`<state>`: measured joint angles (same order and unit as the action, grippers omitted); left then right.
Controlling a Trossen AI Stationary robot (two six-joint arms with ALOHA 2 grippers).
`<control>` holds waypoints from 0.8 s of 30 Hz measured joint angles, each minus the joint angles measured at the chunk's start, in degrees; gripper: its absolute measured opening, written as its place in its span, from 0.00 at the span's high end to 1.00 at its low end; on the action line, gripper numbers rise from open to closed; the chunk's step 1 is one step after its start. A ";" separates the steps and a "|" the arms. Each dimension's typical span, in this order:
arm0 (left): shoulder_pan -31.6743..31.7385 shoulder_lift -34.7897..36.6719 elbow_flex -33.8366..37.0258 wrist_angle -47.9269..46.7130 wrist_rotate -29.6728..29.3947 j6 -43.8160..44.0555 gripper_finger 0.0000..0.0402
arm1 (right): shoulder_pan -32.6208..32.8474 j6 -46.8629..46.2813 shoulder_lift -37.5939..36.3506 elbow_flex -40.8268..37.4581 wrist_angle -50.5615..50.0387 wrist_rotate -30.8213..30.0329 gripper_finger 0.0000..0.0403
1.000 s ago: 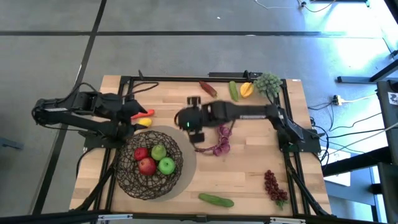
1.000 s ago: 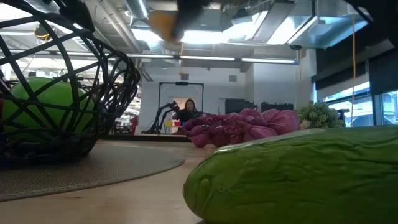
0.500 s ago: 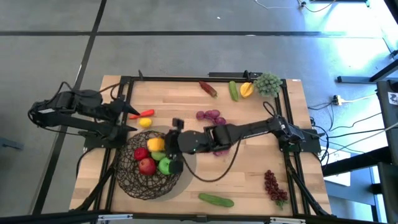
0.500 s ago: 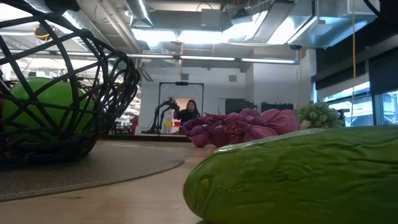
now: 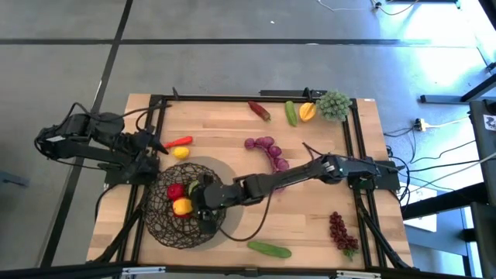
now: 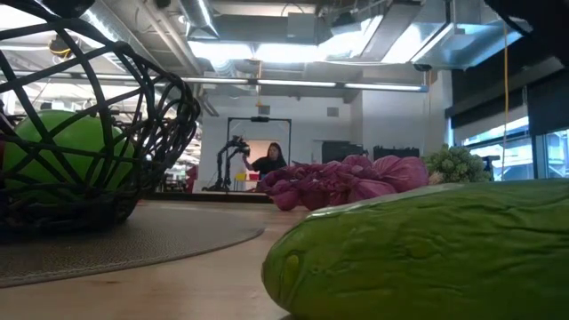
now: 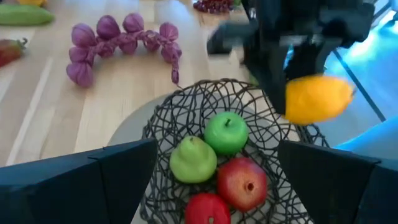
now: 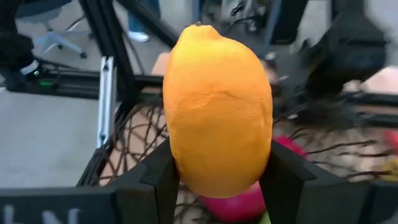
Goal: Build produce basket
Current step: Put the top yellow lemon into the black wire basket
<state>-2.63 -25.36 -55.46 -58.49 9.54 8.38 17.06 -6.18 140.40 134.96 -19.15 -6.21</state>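
The right gripper reaches in over the dark wire basket, its jaws closed on the sides of a yellow-orange lemon and carrying it above the red and green apples already inside, apparently so it can drop among them. The left gripper waits just beside the basket's far rim, jaws wide and empty, seemingly clear of the delivery. Purple grapes, a cucumber and other produce lie outside the basket on the table, yet to be gathered.

No readable text, label or number anywhere, except partly visible white lettering, "LN", on the right gripper.
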 joint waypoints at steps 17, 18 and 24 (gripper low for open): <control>0.00 0.00 0.02 -0.01 0.01 -1.88 0.19 | 1.24 -6.65 7.54 -0.53 -7.29 10.15 0.59; 0.00 0.00 0.02 -0.01 0.01 -2.11 0.19 | 1.16 -6.73 7.55 -0.99 -7.05 10.15 0.59; 0.00 -0.13 0.02 -0.05 -0.44 -3.02 0.19 | 0.46 -5.76 8.08 -1.14 -7.68 11.81 0.59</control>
<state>-2.63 -25.50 -55.44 -58.54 9.09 5.36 17.52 -11.94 148.49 133.82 -26.83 5.59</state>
